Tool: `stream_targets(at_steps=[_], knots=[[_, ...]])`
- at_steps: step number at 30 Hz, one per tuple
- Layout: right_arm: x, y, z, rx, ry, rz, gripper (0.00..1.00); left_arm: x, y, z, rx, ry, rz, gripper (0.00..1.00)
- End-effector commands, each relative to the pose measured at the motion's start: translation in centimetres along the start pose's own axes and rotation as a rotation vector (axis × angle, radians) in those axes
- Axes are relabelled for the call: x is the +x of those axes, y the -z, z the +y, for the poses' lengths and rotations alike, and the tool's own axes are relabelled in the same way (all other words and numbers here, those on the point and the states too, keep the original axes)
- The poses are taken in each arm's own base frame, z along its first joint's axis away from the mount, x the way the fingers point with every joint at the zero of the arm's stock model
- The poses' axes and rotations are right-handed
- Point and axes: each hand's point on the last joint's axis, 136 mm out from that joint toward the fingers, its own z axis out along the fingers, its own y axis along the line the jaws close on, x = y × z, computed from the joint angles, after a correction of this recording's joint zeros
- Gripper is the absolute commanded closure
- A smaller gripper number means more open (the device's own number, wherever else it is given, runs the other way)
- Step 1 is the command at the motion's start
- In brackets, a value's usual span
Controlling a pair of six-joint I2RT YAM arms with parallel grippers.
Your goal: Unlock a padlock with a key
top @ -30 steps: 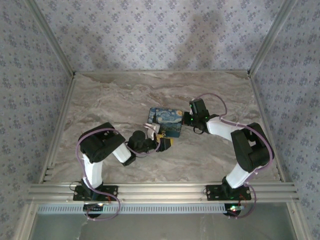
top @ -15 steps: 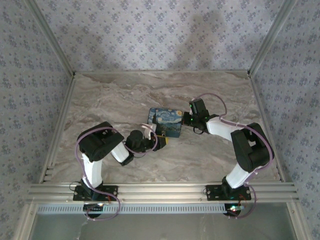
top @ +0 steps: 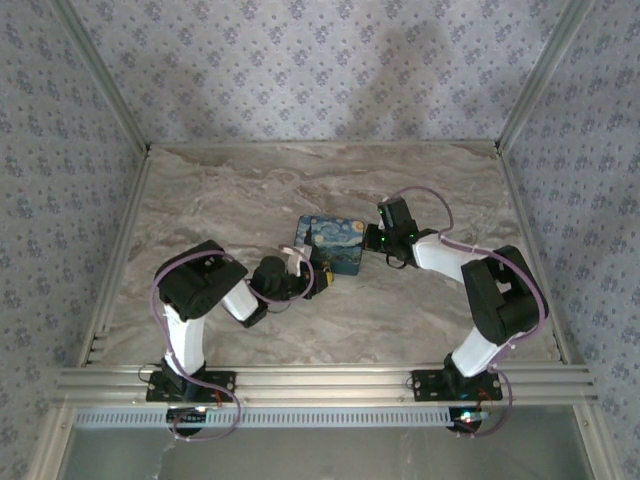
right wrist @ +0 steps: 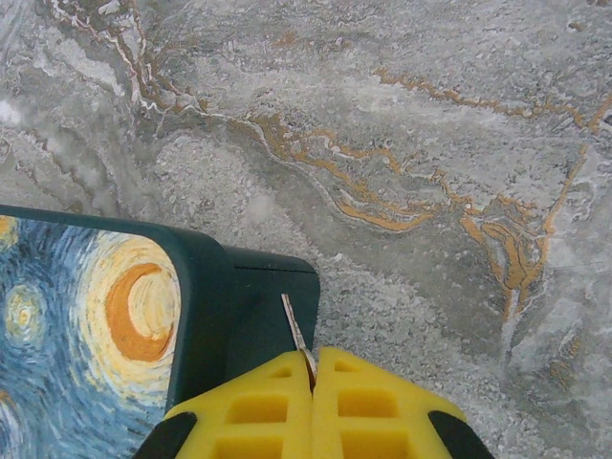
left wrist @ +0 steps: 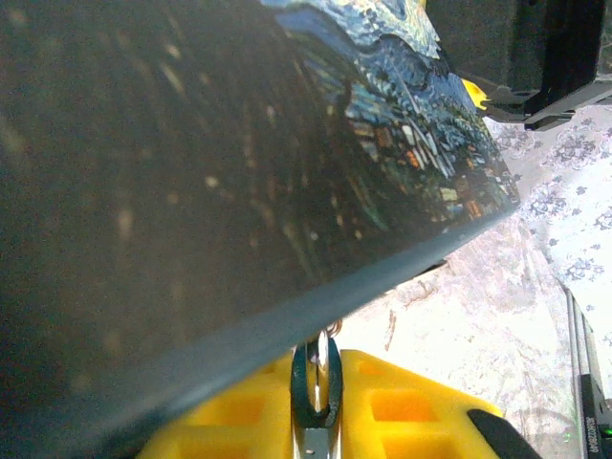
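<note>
One swirl-painted box, one marble table, and two yellow-fingered hands: left hand, right hand.

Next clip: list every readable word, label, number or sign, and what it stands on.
No text can be read in any view.
Painted box: swirl artwork only, no lettering.
Left end effector and right end effector: plain yellow fingers, no markings.
Key: no legible stamp on its dark blue head.
</note>
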Motion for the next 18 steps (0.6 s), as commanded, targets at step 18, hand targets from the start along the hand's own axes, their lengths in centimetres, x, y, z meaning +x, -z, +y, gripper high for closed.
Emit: stream_targets(at_steps=[18], knots=[[0.3,-0.6,2.0,-0.045,0.004,0.001,1.0,1.2,-1.1,0.2,0.01,0.06,0.097,0.61]])
